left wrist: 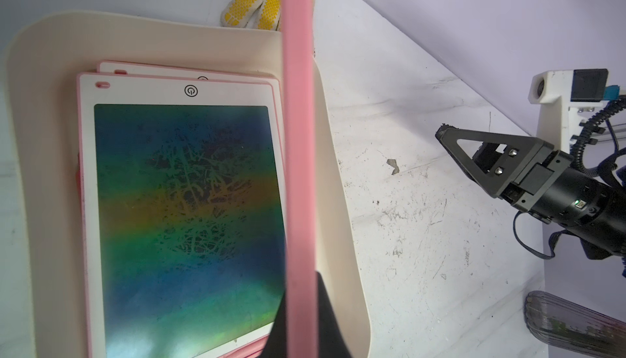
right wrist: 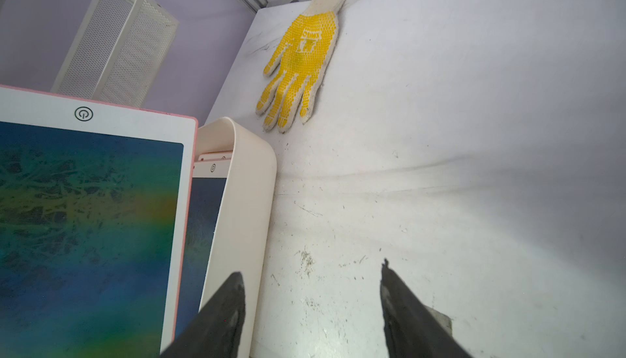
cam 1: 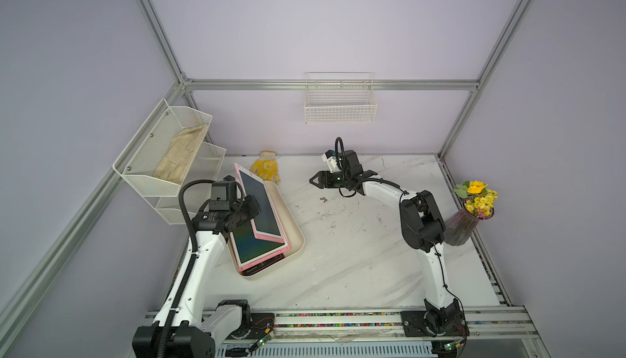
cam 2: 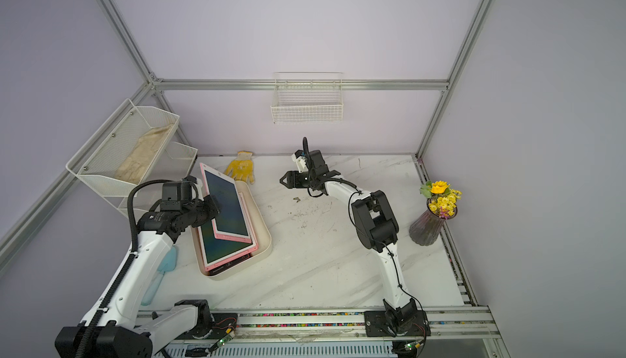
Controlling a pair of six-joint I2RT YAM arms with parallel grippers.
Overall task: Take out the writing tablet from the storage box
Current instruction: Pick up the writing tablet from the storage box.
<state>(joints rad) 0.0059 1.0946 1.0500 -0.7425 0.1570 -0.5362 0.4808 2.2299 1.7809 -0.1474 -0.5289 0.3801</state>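
- Writing tablet (cam 1: 266,209), pink-framed, tilted over the storage box (cam 1: 296,242) by the tabletop's (cam 1: 355,261) left edge; I see left jaws clamped on it.
- Right jaws open, empty, over the tabletop.

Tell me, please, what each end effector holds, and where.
The left end effector grips a pink writing tablet by its long edge; the right end effector is open, holding nothing.
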